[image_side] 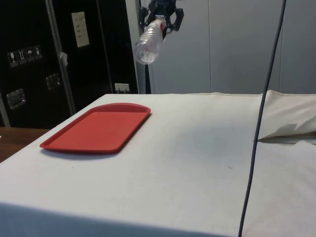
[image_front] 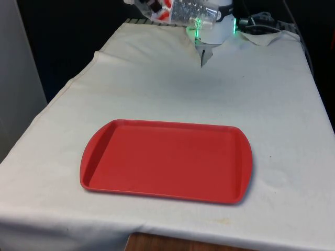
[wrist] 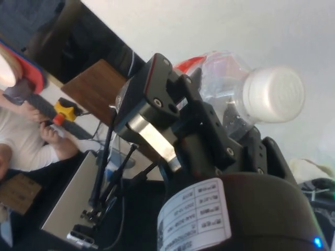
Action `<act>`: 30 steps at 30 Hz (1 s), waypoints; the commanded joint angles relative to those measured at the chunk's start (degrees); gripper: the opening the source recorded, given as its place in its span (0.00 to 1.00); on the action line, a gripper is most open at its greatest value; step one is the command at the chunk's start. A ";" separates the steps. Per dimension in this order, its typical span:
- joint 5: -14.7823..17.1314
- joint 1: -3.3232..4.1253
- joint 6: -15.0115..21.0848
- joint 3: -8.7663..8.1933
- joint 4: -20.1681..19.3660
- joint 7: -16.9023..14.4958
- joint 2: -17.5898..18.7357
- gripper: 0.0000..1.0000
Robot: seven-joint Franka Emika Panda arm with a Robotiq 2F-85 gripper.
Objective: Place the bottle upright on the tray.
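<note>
- The jaws of the gripper (image_side: 162,19) are closed on the neck end of a clear plastic bottle (image_side: 148,44), holding it high in the air above the table (image_side: 197,148)
- In the side view the bottle hangs tilted, its base pointing down and toward the camera, its cap end up in the jaws; nothing else touches it
- In the wrist view the black fingers (wrist: 209,125) clamp the bottle (wrist: 230,78) just behind its white cap (wrist: 275,94), which sticks out past them; a red label shows on the bottle's body
- In the front view the bottle (image_front: 183,10) lies almost sideways at the far end of the table, well apart from the tray
- The red tray (image_front: 167,159) sits flat on the white cloth near the table's front edge, midway across the front view, with nothing on it (its rim is raised all round)
- Between bottle and tray lies only bare cloth
- A dark cable (image_side: 261,113) hangs down in the side view's foreground
- A person in a white sleeve (wrist: 26,141) shows in the wrist view, beside the table
</note>
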 commanded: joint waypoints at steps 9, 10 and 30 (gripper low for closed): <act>-3.50 0.40 3.09 0.97 -0.40 1.43 -0.40 0.33; -3.78 0.40 3.27 1.09 -0.40 1.55 -0.40 0.33; -10.43 0.40 6.99 3.15 -0.52 4.01 -0.34 0.33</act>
